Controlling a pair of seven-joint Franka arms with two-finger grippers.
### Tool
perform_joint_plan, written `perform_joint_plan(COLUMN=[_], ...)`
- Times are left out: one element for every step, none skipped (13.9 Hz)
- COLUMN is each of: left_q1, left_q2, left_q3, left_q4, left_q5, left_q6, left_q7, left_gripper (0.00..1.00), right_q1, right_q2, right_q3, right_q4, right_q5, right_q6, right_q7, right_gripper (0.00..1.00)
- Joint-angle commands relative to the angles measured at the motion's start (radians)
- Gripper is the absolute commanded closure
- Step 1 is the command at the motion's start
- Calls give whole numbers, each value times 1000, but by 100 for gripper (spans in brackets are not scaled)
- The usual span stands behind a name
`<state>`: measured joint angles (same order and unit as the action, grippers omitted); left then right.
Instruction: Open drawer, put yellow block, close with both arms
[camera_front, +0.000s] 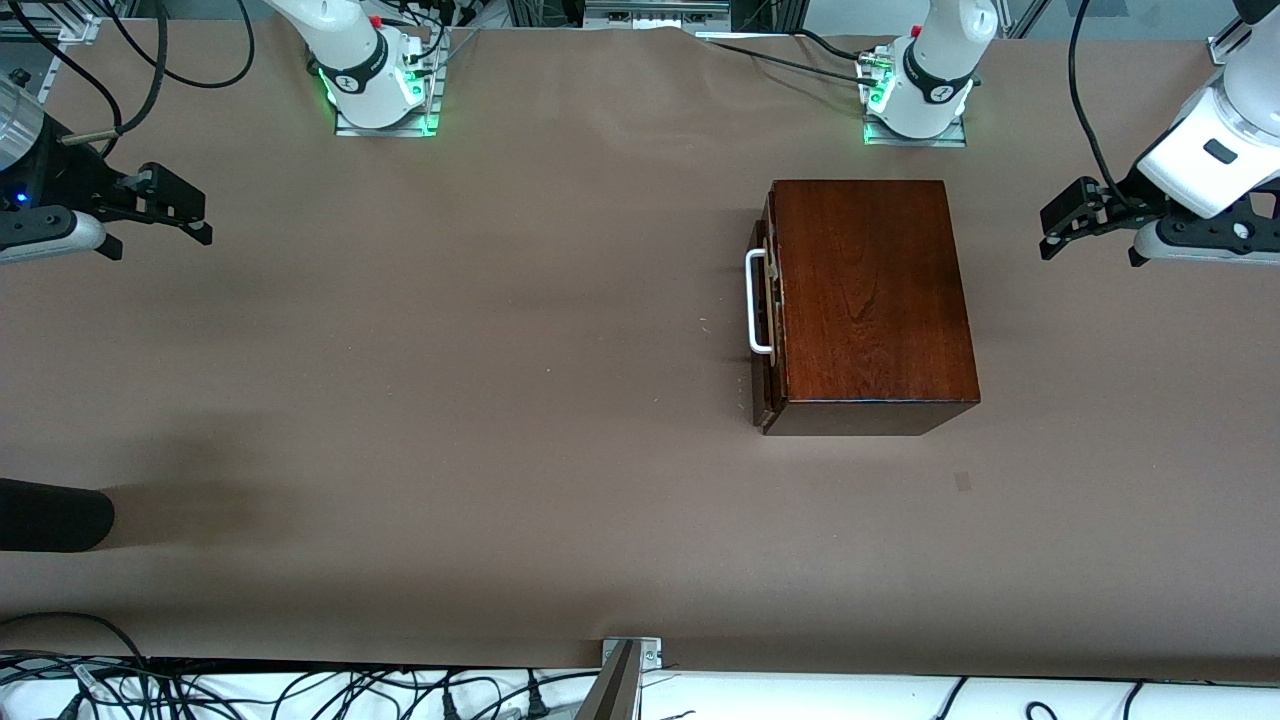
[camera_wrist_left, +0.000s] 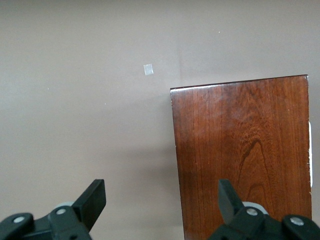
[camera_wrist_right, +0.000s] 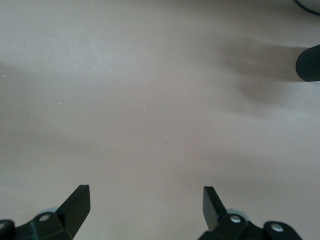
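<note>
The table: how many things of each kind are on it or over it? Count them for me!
Wooden box with a shut drawer: 1
White handle: 1
Robot grippers, jaws open: 2, the left gripper and the right gripper
Yellow blocks: 0 in sight
Total: 4

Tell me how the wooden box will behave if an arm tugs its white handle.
The wooden box sits broad and flat, so tipping seems unlikely. It rests loose on smooth paper and might slide. Its glossy top looks slippery; the white handle seems rigid.
</note>
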<state>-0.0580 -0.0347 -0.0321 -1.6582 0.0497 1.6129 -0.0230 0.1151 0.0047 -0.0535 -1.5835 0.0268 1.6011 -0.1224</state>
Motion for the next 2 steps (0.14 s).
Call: perform_joint_plan(left_q1=[0, 0], left_q2=[6, 6], left_q3=[8, 8], left_q4=[-2, -3], left_q5=[-21, -21], left_q6=[-5, -5], left_q7=[0, 0], left_gripper=[0, 0], right_q1=[-2, -2], right_q2=[-5, -5], right_q3=[3, 3], right_q4=[10, 10], right_q5=[-1, -1], right_q6=[-13, -15], right_q7=[9, 10], right_gripper=[0, 0])
